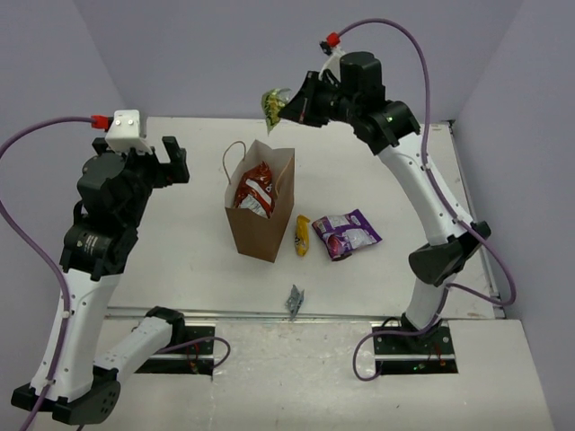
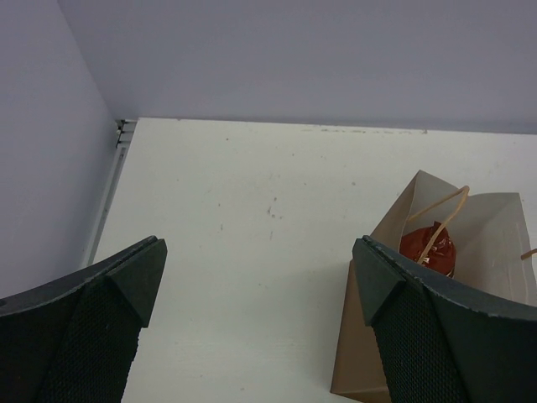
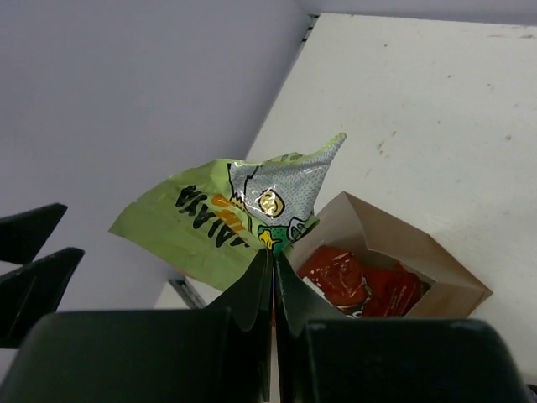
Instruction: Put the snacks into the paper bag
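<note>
The brown paper bag (image 1: 260, 211) stands open mid-table with the red-and-white chip bag (image 1: 255, 190) inside; both also show in the right wrist view, bag (image 3: 436, 273) and chips (image 3: 352, 281), and in the left wrist view, bag (image 2: 361, 353) and chips (image 2: 428, 248). My right gripper (image 1: 286, 112) is shut on the pale green packet (image 1: 273, 105), held in the air above and behind the bag; the packet shows in the right wrist view (image 3: 210, 222). The yellow bar (image 1: 303, 235) and purple packet (image 1: 347, 233) lie right of the bag. My left gripper (image 1: 175, 160) is open, empty, left of the bag. No orange packet shows.
A small grey foil scrap (image 1: 295, 301) lies near the table's front edge. Walls close in behind and on both sides. The table's left edge rail (image 2: 109, 189) shows in the left wrist view.
</note>
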Controlling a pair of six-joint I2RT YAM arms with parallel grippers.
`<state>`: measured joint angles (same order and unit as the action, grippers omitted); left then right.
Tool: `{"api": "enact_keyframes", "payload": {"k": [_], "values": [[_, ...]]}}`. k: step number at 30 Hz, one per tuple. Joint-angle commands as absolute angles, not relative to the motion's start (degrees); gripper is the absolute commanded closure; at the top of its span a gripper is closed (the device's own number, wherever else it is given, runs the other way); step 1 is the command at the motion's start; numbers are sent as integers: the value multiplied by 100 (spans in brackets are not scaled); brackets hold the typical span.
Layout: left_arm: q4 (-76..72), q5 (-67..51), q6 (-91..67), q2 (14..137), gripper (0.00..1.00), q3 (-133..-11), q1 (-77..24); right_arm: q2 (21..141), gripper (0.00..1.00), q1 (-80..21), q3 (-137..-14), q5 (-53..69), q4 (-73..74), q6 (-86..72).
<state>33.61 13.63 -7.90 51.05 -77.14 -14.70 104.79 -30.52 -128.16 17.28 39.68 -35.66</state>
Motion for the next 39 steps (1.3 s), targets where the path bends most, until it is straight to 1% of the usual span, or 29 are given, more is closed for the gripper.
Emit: {"api": "enact_keyframes", "payload": {"k": [1,2,3,4,5,6,7,8,10,11,13,19,21,22,23,25,29,31,34,39], "values": [[3173,1327,-765,5045,0,-7787,-1503,10442,100,-3331,-13113,2205,3920,-2980],[3173,1327,-773,5045,0,-7787,-1503,10398,93,-3418,-13018,2250,3859,-2892],[3164,1318,-773,5045,0,-7787,-1512,10354,84,-3445,-12930,2328,3797,-2866],[3164,1310,-773,5045,0,-7778,-1512,10293,67,-3471,-12833,2390,3727,-2830],[3164,1310,-765,5045,0,-7778,-1512,10127,55,-3498,-12580,2373,3553,-2795],[3155,1301,-765,5045,0,-7778,-1512,10003,49,-3498,-12412,2408,3412,-2769],[3155,1301,-756,5045,0,-7778,-1512,9889,40,-3507,-12262,2399,3288,-2742],[3147,1301,-747,5045,0,-7778,-1520,9635,21,-3507,-11982,2199,3113,-2733],[3146,1310,-747,5045,0,-7770,-1521,9362,4,-3507,-11673,1961,2910,-2699],[3146,1301,-747,5036,0,-7761,-1521,9134,1,-3507,-11446,1595,2866,-2698],[3147,1301,-756,5027,0,-7743,-1521,8974,1,-3498,-11242,1363,2909,-2698],[3129,1301,-756,5010,0,-7691,-1529,8623,1,-3419,-10487,581,3849,-2970],[3129,1309,-756,5001,0,-7682,-1521,8351,1,-3419,-9759,423,3841,-2988],[3138,1318,-756,4992,0,-7682,-1538,8019,1,-3419,-9504,204,3815,-3040],[3155,1353,-765,5001,0,-7682,-1538,7859,1,-3419,-9005,115,3727,-3050],[3155,1362,-756,4992,0,-7690,-1547,7508,1,-3419,-8589,18,3700,-3041],[3146,1284,-782,5036,0,-7682,-1547,7216,2,-3419,-7744,26,3753,-3050],[3120,1248,-826,5054,0,-7673,-1547,7250,3,-3419,-7446,70,3648,-2989],[3111,1195,-844,5062,0,-7655,-1547,7496,5,-3428,-7348,167,3691,-2918],[3102,1353,-835,4984,0,-7559,-1591,8366,9,-3428,-7400,158,3806,-3041]]}}
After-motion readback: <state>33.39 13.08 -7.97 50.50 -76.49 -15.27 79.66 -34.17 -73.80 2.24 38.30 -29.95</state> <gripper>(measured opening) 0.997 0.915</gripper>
